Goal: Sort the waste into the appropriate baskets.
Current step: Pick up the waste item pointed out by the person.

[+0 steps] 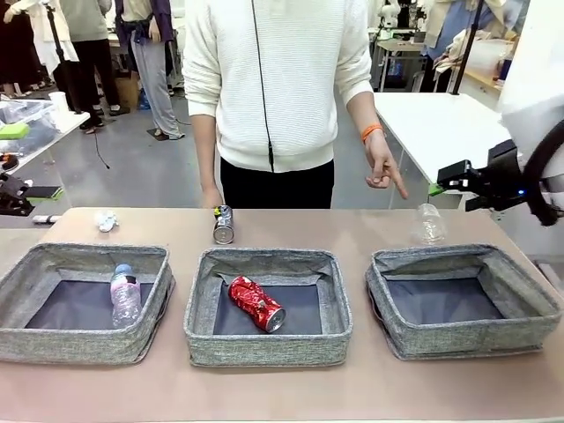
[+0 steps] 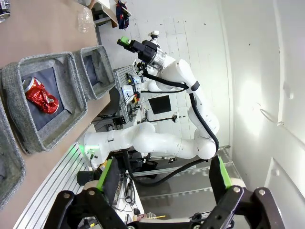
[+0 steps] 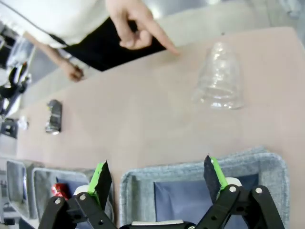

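Clear crumpled plastic bottle (image 1: 428,225) stands centre-right, just above the rightmost grey woven bin (image 1: 467,339), a person's hand (image 1: 381,167) pointing nearby; left gripper (image 2: 162,167), right gripper (image 3: 155,166) both released.

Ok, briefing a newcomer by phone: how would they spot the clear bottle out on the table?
Find the rightmost grey basket. Just behind its far wall, on the table under the person's pointing hand, sits the clear bottle. Unlike the blue-capped bottle in the left basket, it lies outside every basket.
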Action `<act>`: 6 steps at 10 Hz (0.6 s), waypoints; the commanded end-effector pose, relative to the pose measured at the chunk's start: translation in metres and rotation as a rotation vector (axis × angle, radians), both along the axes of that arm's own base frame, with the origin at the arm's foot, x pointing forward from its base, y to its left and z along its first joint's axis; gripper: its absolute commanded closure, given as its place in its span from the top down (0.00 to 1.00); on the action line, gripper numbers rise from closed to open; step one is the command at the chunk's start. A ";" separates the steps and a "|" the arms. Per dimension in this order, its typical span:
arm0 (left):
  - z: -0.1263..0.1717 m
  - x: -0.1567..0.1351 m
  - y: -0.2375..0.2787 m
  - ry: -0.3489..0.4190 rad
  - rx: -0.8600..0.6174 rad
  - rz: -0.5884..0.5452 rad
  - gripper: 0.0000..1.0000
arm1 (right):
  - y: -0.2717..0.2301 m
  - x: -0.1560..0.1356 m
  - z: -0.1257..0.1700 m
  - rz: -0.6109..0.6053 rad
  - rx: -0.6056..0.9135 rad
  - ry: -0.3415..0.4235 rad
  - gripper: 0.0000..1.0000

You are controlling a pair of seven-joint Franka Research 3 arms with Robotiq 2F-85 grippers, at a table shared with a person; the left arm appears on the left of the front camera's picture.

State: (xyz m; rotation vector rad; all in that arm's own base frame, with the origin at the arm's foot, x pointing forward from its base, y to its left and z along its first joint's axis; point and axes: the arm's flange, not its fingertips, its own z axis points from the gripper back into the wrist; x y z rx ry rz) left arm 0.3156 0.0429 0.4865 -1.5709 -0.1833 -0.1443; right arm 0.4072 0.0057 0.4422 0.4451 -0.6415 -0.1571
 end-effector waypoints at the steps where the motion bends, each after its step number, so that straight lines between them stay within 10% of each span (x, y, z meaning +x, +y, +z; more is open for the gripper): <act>1: 0.001 -0.002 0.000 -0.018 -0.005 -0.008 0.98 | -0.003 0.028 -0.005 -0.066 -0.080 0.061 1.00; 6: 0.001 -0.002 0.000 -0.018 -0.005 -0.008 0.98 | -0.025 0.145 -0.005 -0.091 -0.123 0.408 1.00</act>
